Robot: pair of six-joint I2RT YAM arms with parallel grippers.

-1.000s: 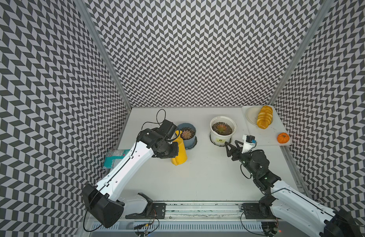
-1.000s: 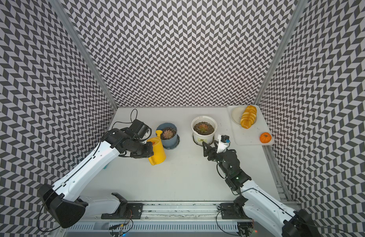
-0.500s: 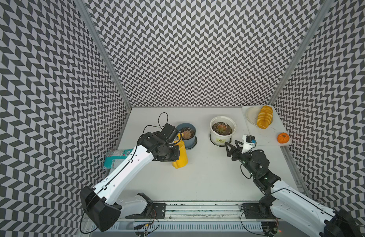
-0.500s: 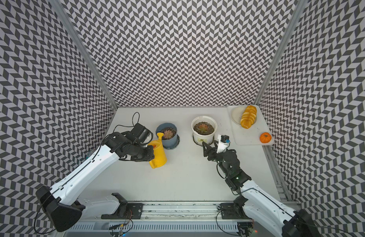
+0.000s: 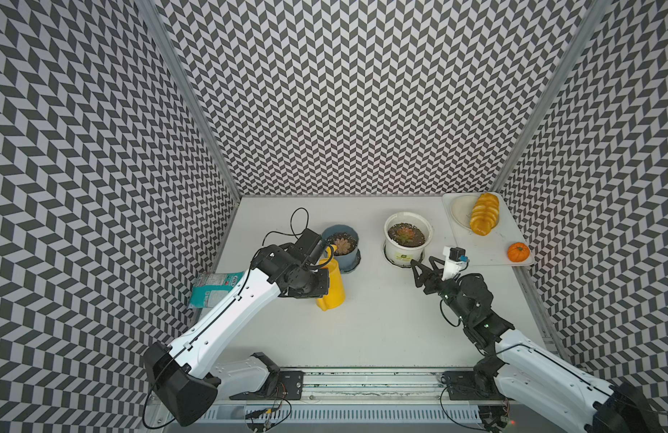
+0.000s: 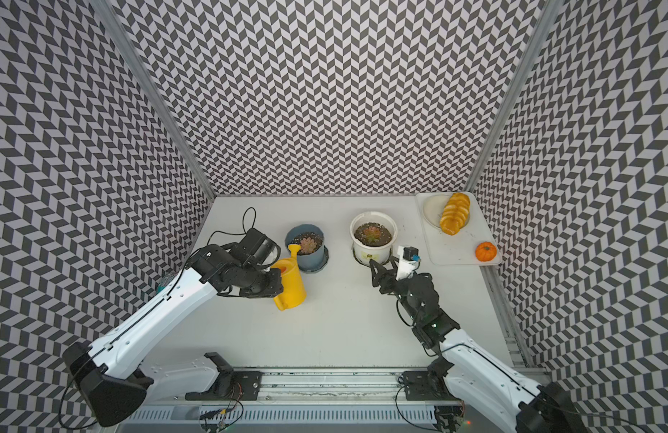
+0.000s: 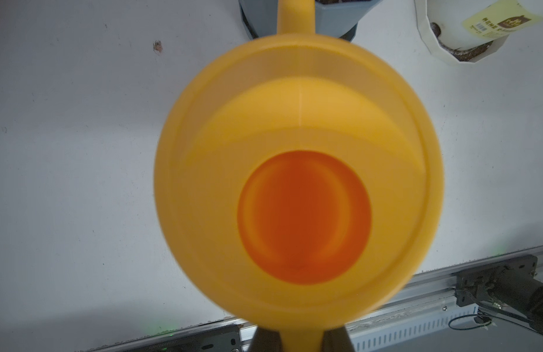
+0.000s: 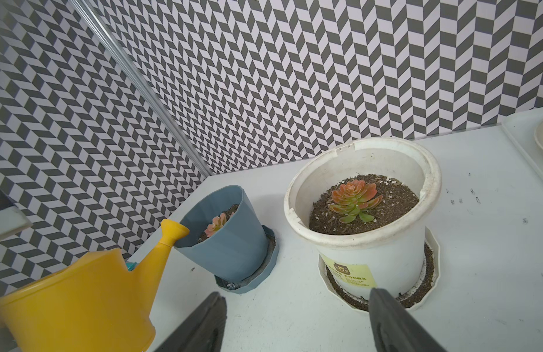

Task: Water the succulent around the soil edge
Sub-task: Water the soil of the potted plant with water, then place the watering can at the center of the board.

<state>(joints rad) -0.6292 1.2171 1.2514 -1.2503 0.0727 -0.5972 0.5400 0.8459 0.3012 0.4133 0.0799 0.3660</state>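
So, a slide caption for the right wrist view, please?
Open right gripper facing the succulent in the white pot; yellow watering can, spout at blue pot rim.

I count two succulents, a pink succulent (image 5: 342,244) in one blue pot (image 5: 349,257) and a red-green succulent (image 5: 405,236) in one white pot (image 5: 405,252), plus one yellow watering can (image 5: 332,286). I also see one tray (image 5: 486,247) carrying one plate (image 5: 460,212), one bread loaf (image 5: 484,213) and one small pumpkin (image 5: 518,252). One teal packet (image 5: 212,288) completes my count.
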